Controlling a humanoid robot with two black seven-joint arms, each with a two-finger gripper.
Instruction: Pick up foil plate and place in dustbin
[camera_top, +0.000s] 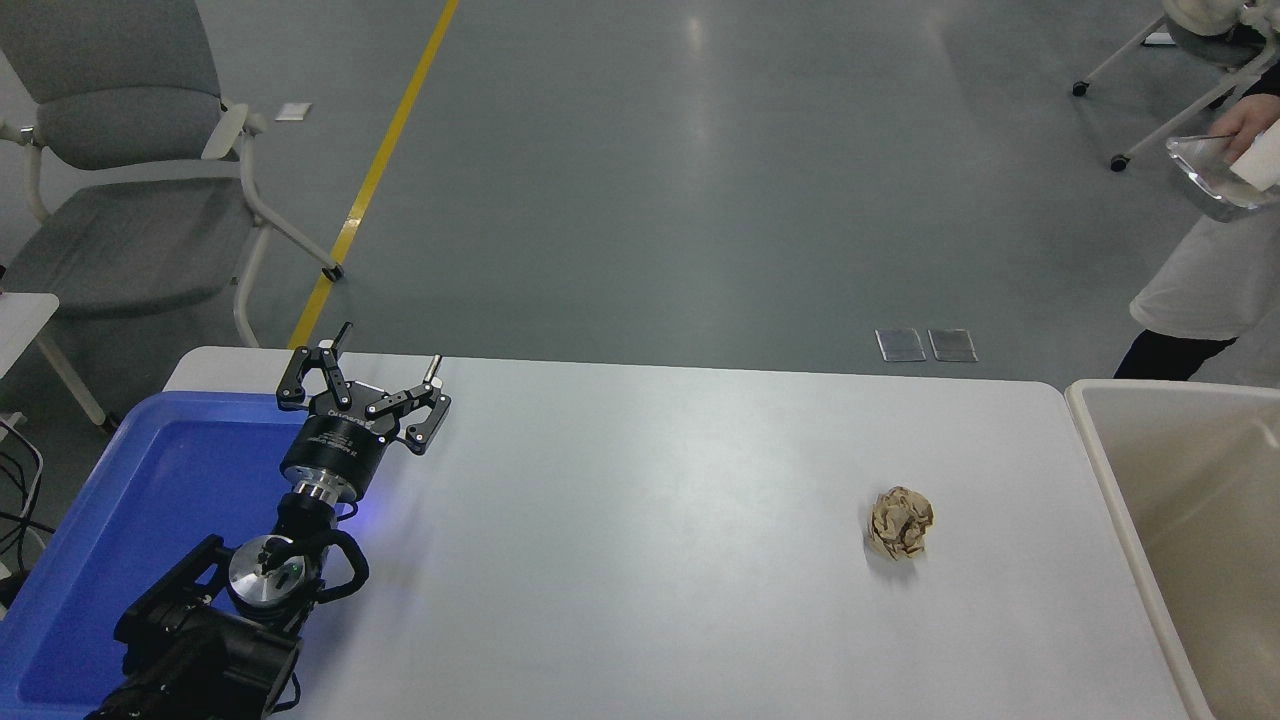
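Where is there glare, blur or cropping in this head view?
Head view: soft ceiling-light glare streaks the grey floor; a faint blue glow by the left gripper; the paper ball looks sharp with a small shadow; the dustbin is cropped at the right edge.

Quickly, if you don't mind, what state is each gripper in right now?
Left gripper: open, holding nothing, parked over the blue tray edge.
Right gripper: not in view.

Paper ball (901, 522) on table (640, 560), dustbin (1100, 440) right, tray (60, 560) left.
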